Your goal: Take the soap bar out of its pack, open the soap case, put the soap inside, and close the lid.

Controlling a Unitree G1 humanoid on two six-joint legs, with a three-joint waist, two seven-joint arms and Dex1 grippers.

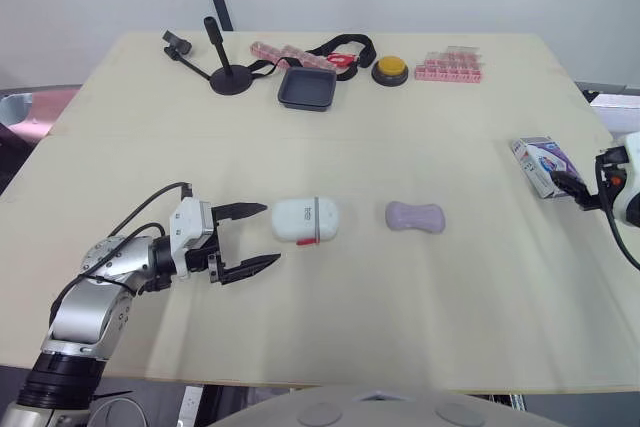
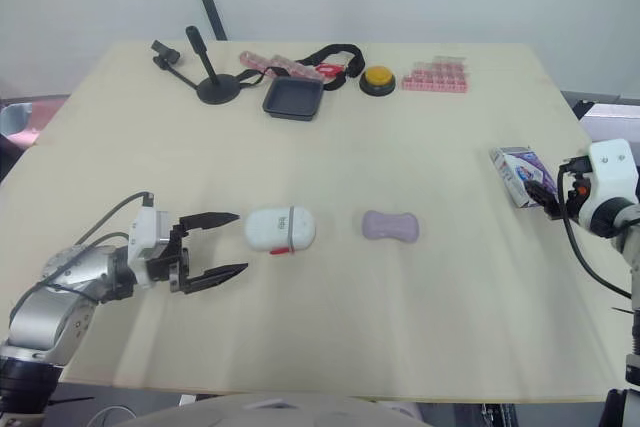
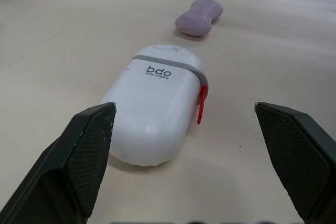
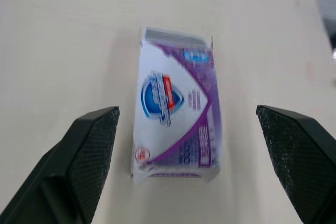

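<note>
A white soap case [image 1: 305, 221] with a grey band and a red latch lies shut at the table's middle. The lilac soap bar [image 1: 415, 217] lies bare on the table just right of it. The purple and white soap pack [image 1: 541, 166] lies flat near the right edge. My left gripper [image 1: 250, 238] is open, its fingertips just left of the case [image 3: 155, 106], with nothing between them. My right gripper [image 4: 191, 145] is open over the pack [image 4: 176, 103], not touching it.
At the back stand a black stand with a small camera [image 1: 215, 57], a black tray [image 1: 307, 88], a black strap with a pink strip [image 1: 320, 53], a yellow button [image 1: 390, 71] and a pink grid block [image 1: 450, 66]. The table's front edge [image 1: 300, 382] is near my left arm.
</note>
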